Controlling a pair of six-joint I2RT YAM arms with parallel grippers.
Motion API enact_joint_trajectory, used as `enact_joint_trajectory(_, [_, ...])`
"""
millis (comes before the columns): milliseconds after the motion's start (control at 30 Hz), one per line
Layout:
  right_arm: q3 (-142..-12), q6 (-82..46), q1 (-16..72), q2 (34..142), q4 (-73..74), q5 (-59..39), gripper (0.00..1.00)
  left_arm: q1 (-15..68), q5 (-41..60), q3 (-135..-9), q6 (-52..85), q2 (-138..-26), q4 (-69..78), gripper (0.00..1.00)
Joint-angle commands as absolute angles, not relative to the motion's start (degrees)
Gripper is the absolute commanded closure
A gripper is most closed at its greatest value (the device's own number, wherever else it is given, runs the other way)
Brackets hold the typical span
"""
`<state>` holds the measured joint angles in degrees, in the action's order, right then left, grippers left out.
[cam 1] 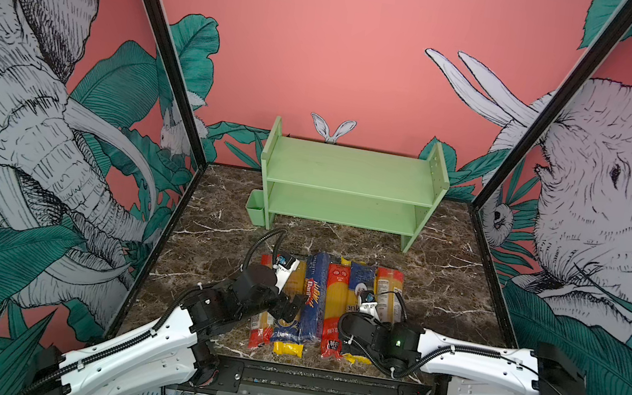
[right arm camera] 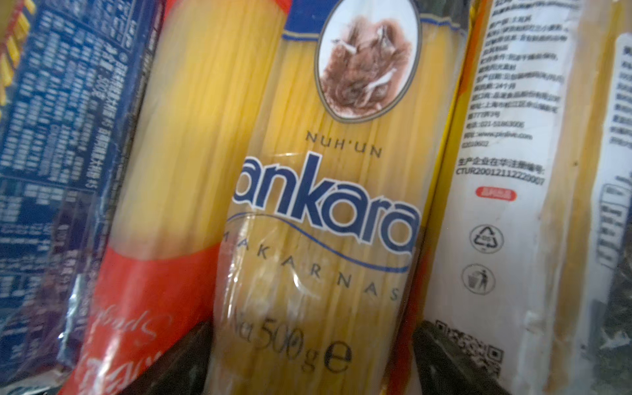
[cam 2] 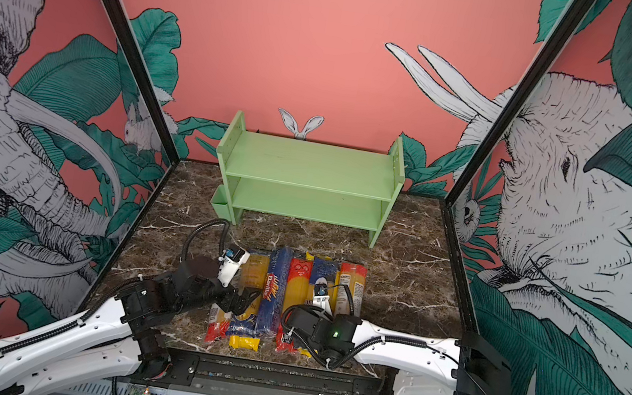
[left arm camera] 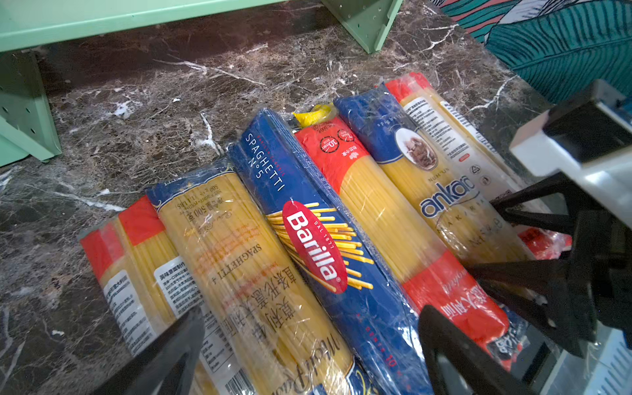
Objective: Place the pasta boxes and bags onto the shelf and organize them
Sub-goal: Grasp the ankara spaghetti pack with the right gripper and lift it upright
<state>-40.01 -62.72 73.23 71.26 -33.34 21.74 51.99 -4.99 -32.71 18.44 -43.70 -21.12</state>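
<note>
Along the front edge of the dark marble table (cam 1: 439,291), the pasta packs (cam 1: 332,306) lie flat in one tight row, long sides touching, ends pointing toward the pale green shelf (cam 1: 351,170), which stands well apart from them against the pink back wall (cam 1: 348,43) with a small green cup (cam 1: 255,207) on its left side panel. Over the row the left jaws are spread wide, straddling a clear blue-ended pack (left arm camera: 246,273) and the dark blue Barilla pack (left arm camera: 314,246); a white-labelled red-ended pack (left arm camera: 147,253) lies just outside one finger (left arm camera: 171,349). Low over the row the right jaws are spread too, one finger on each side of the Ankara pack (right arm camera: 325,205); whether they press it I cannot tell. Hard against that pack lie a red-ended pack (right arm camera: 178,136) and a white-labelled pack (right arm camera: 506,171). Both arms reach in close together, the right arm's wrist (left arm camera: 581,154) just beside the left jaws, and a black cable loop (cam 1: 270,238) arcs from the left arm (cam 1: 142,346) toward the shelf's foot.
</note>
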Motion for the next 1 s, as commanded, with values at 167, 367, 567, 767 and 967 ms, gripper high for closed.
enact_joint_trajectory(167, [-38.6, -64.1, 72.0, 74.2, -29.5, 18.3, 0.13, 52.1, -4.9, -34.0, 18.4, -45.6, -20.5, 0.03])
enact_joint_trajectory(367, [-39.3, -64.6, 72.0, 74.7, -28.7, 16.8, 0.37, 52.1, -5.2, -33.8, 18.6, -45.6, -20.7, 0.03])
enact_joint_trajectory(567, [-40.5, -64.5, 72.0, 70.2, -32.0, 18.3, 0.56, 52.1, -6.5, -33.8, 18.5, -45.5, -20.8, 0.03])
enact_joint_trajectory(767, [-42.1, -63.9, 72.0, 66.1, -34.4, 19.8, 0.67, 52.2, -7.0, -34.0, 18.5, -46.1, -20.8, 0.03])
enact_joint_trajectory(967, [-43.9, -62.1, 71.7, 64.6, -35.1, 19.8, 0.78, 52.1, -7.6, -34.7, 18.2, -47.0, -21.6, 0.02])
